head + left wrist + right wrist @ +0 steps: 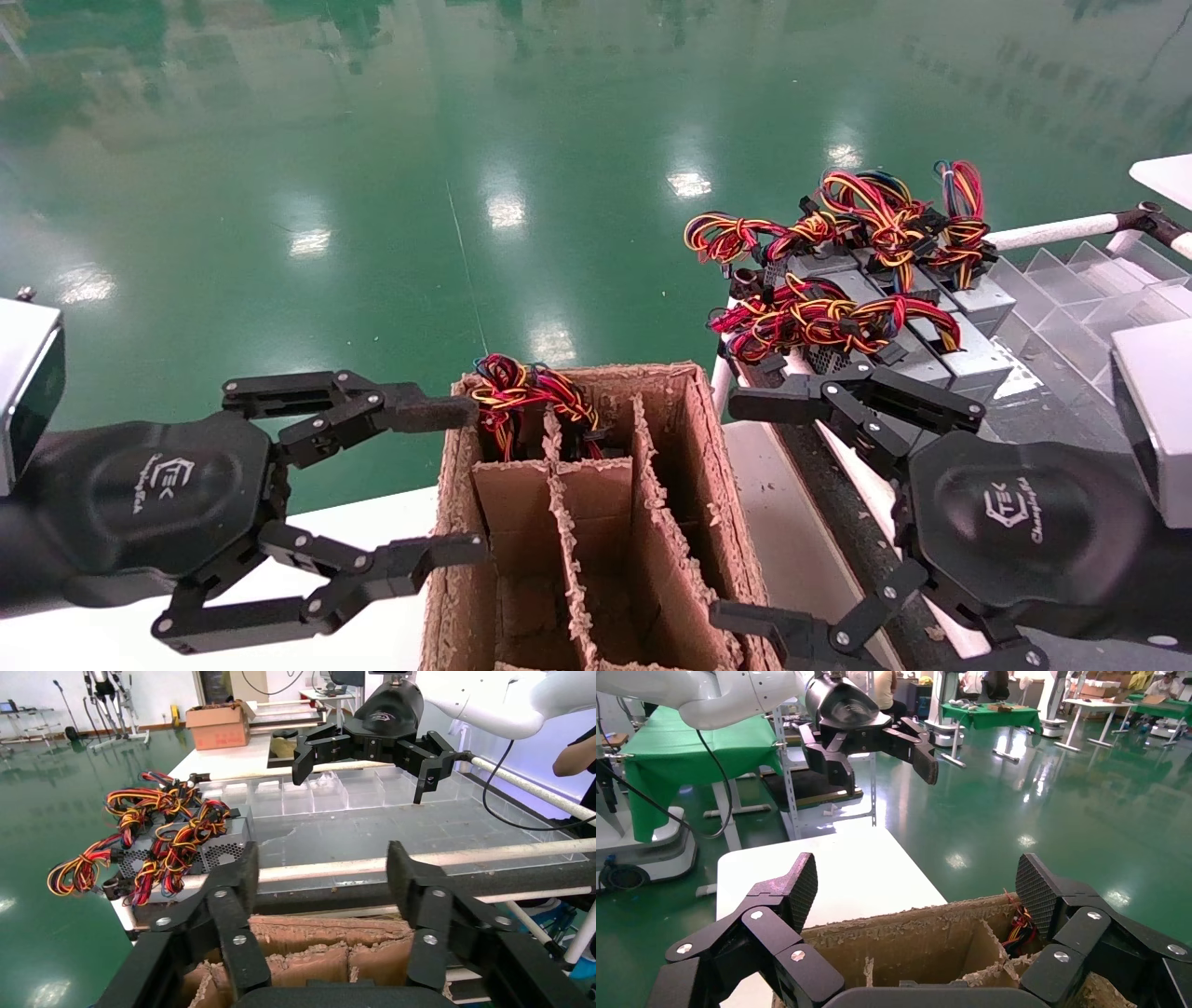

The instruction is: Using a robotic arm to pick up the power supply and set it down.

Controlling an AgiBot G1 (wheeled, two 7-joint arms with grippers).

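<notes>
The silver-grey rectangular metal power supplies [917, 321] lie packed side by side at the far left corner of the right-hand desk [1015, 382], their perforated vent sides [221, 855] facing outward and thick, looping bunches of red, yellow, orange and black wires [819, 317] with black plugs heaped on top of them. To the right of them on the same desk stand clear plastic divider trays [1080, 289] with angular walls, and a white tube rail [1052, 230] runs along the far edge. Between the two desks sits a worn brown cardboard box [708, 438] with ragged, fraying edges and upright cardboard partitions that split it into narrow slots; a bundle of the same coloured wires [526, 391] sticks up out of its far left compartment. The left gripper [461, 480], black with linked, bolted fingers and a white logo on its smooth palm shell, hovers just at the box's left wall with its fingers spread wide. The right gripper [745, 508], of the same build, hangs at the box's right side, close to the nearest power supply, its fingers likewise spread wide and holding nothing. A plain white desk [372, 531] lies under the left gripper, and the glossy green floor [466, 168] mirrors the ceiling lights.
</notes>
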